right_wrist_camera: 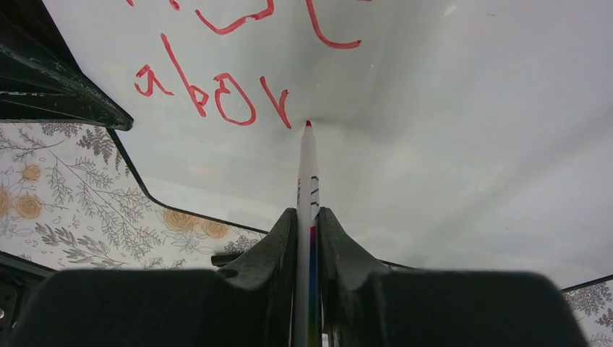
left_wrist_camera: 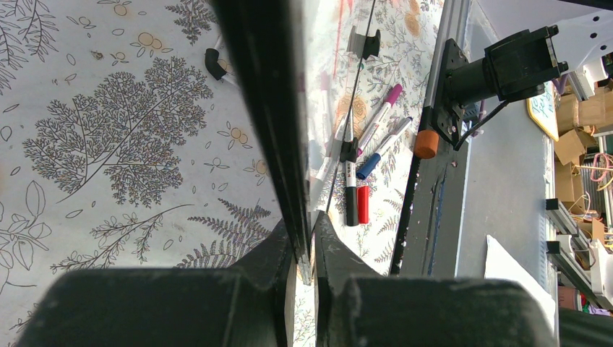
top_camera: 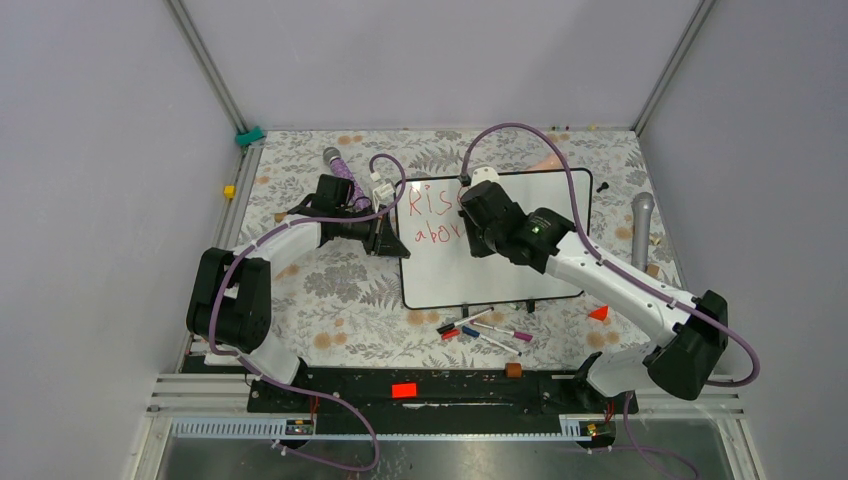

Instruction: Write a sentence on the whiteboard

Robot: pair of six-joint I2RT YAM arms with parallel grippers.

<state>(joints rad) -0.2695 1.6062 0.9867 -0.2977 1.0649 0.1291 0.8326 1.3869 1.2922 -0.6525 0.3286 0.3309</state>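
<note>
Two lines into the red sentence (right_wrist_camera: 217,94), your right end effector (right_wrist_camera: 309,215) pinches a marker (right_wrist_camera: 308,163), tip at the whiteboard (top_camera: 500,275) propped at a slant on the counter (top_camera: 330,290), while your left end effector (left_wrist_camera: 303,231) clamps its left rim; should that clamp slip, the board could skid and smear the stroke.

Loose markers (top_camera: 485,330) lie clustered at lower centre on the floral cloth (top_camera: 340,300). A grey microphone (top_camera: 641,225) lies at right, an orange wedge (top_camera: 599,313) below it.
</note>
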